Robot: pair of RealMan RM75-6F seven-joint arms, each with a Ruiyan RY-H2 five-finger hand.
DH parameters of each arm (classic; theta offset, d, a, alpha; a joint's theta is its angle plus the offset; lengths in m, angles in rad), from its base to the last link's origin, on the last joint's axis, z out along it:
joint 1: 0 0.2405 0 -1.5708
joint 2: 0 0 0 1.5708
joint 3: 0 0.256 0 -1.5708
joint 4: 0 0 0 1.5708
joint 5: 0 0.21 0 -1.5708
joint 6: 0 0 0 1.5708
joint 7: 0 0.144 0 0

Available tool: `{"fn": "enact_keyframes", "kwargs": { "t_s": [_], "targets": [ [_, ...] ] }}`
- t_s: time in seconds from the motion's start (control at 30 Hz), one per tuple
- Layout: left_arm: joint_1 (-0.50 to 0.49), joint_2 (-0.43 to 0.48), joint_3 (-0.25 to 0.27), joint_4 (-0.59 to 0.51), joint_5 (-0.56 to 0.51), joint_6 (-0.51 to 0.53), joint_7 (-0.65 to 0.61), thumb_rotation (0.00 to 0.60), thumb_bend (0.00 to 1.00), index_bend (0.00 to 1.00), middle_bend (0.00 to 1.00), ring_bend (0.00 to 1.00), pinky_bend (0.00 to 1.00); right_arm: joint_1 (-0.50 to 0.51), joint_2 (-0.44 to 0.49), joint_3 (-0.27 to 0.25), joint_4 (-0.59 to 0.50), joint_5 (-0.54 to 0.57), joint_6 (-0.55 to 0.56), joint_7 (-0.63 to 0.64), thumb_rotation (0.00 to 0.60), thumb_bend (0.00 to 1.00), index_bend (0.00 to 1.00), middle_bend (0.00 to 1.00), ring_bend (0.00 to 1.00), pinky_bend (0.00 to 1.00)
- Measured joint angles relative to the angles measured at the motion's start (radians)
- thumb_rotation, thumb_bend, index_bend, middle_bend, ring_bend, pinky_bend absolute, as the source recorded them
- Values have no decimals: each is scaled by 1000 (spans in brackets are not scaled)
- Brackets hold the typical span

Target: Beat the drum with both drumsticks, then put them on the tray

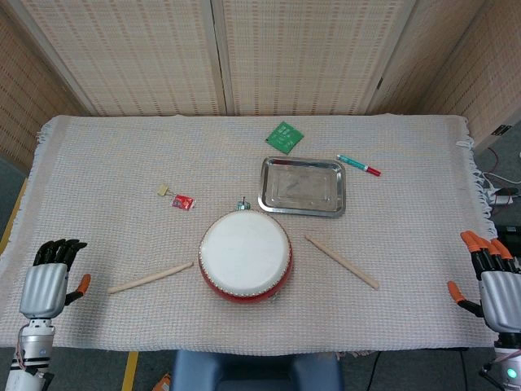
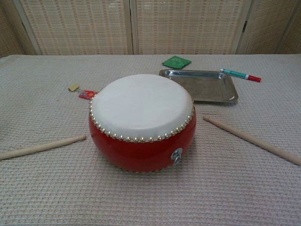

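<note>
Red drum (image 1: 245, 256) with white skin at centre of cloth-covered table (image 1: 106, 163). Left stick (image 1: 151, 278) flat just left of drum, right stick (image 1: 342, 262) flat just right, neither touched. Steel tray (image 1: 302, 186) behind drum, bare. Left hand (image 1: 50, 281) at near left edge, right hand (image 1: 491, 278) at near right edge, fingers apart, holding nothing.

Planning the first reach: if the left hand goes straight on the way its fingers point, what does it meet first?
Probably nothing: the left hand points up the bare tablecloth; the left drumstick lies off to its side.
</note>
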Motion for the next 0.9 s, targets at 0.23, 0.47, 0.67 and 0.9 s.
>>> {"fn": "enact_keyframes", "kwargs": {
  "t_s": [0.23,0.47,0.67,0.9],
  "targets": [
    [7,-2,-10,-5,13,12,5,600,345,250,179,120,116,-4,4,1,-2,-10,12,29,600,236,8,57,0,89],
    [7,8,-14,-12,40,10,-11,600,345,275,191,120,115,-12,22,0,4,-26,29,64,600,236,8,56,0,89],
    [-8,6,-23,-25,42,-22,-41,600,363,355,217,120,116,-13,31,1,8,-38,35,83,600,236,8,56,0,89],
    [-46,-8,-21,-44,38,-114,-88,600,397,408,236,120,117,-6,34,-1,9,-47,25,88,600,236,8,57,0,89]
  ]
}}
